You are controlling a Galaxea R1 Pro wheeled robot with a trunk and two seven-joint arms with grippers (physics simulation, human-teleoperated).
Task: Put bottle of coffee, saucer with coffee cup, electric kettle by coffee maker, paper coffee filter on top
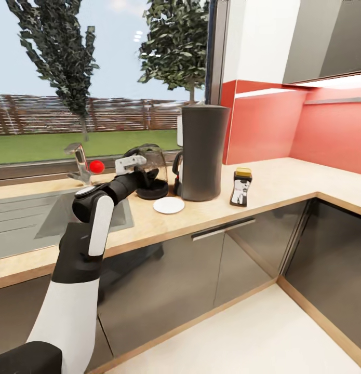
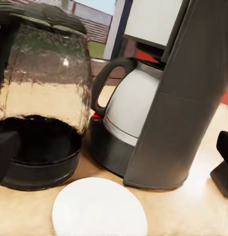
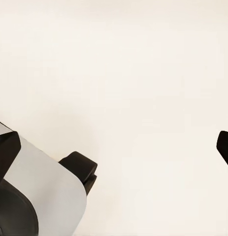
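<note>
**Four things sit close together on the counter**

You have your left gripper [image 1: 136, 165] reaching out over the kitchen countertop [image 1: 284, 182], right by the electric kettle [image 1: 151, 176]. From your left wrist view, its two dark fingertips [image 2: 5, 157] sit far apart at the edges of the picture, so it is wide open. It holds nothing.

Your electric kettle stands on the countertop just beside the coffee maker [image 1: 202, 151], on the sink side. In your left wrist view the glass kettle [image 2: 42, 98] and the coffee maker's small white carafe [image 2: 131, 105] stand side by side, very near each other.

Your saucer [image 1: 169, 205] lies flat on the countertop in front of the kettle and the coffee maker. It is bare on top. You can see it close up in the left wrist view too [image 2: 99, 209].

Your bottle of coffee [image 1: 241, 187] stands upright on the other side of the coffee maker, near it but not touching.

Beside the kettle you can see the grey sink [image 1: 24, 221] and its tap [image 1: 79, 161] with a red ball [image 1: 96, 166].

Your right gripper [image 3: 114, 157] hangs over a plain pale floor [image 3: 133, 73]. Its fingertips are spread far apart, and it holds nothing.
</note>
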